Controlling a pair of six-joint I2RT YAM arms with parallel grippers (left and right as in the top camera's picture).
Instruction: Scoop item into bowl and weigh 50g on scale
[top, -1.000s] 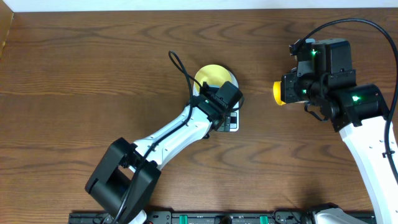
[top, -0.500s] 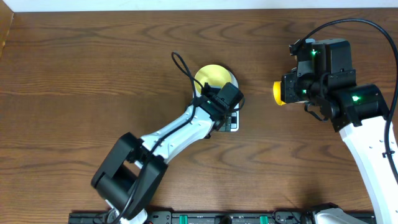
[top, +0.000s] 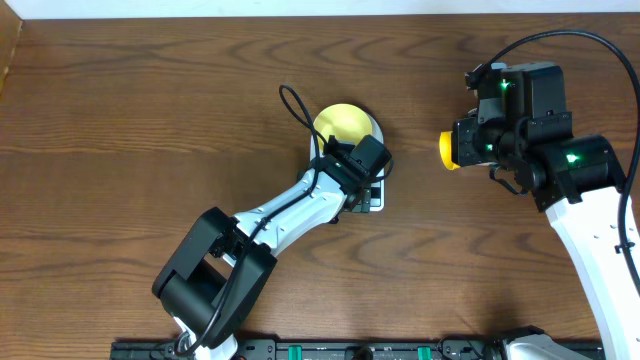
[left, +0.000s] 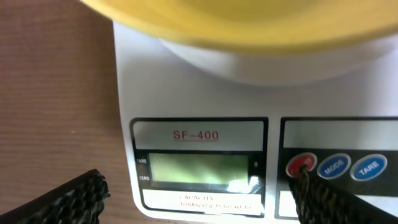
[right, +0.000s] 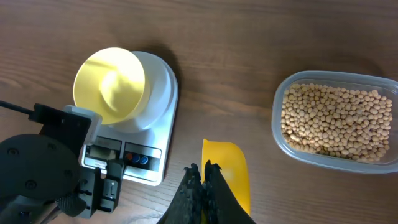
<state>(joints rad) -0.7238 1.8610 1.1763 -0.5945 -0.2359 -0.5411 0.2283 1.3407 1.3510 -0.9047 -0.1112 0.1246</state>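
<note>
Two grippers work over a dark brown wooden table (top: 120, 120). A white flat kitchen scale (right: 165, 87) sits mid-table with a small round pale-yellow bowl (right: 109, 84) on its platform, empty. The left gripper (left: 198, 180) hangs low over the scale's front panel, jaws spread wide, holding nothing. One fingertip (left: 314, 193) is at the lower edge of the round red button (left: 300, 163); contact is not certain. The pale green display (left: 199, 169) shows no readable digits.

The step in hand looks like switching on or zeroing the scale with the bowl aboard. To do it well: press straight down with that one fingertip, short and light. Keep off the blue buttons (left: 334, 167) beside it, don't shove the scale or nudge the bowl, then lift clear so nothing loads the platform.

Around: a clear rounded-rectangular plastic container (right: 277, 118) stands well apart from the scale and holds the many small round tan beans (right: 333, 121); none are in the bowl yet. The right gripper (right: 200, 180) is clenched on the handle of a bright yellow plastic scoop (right: 227, 168), empty, between scale and container.

In the way: the left arm (top: 290, 210) lies across the scale's front, so pouring likely has to wait until it backs off.
</note>
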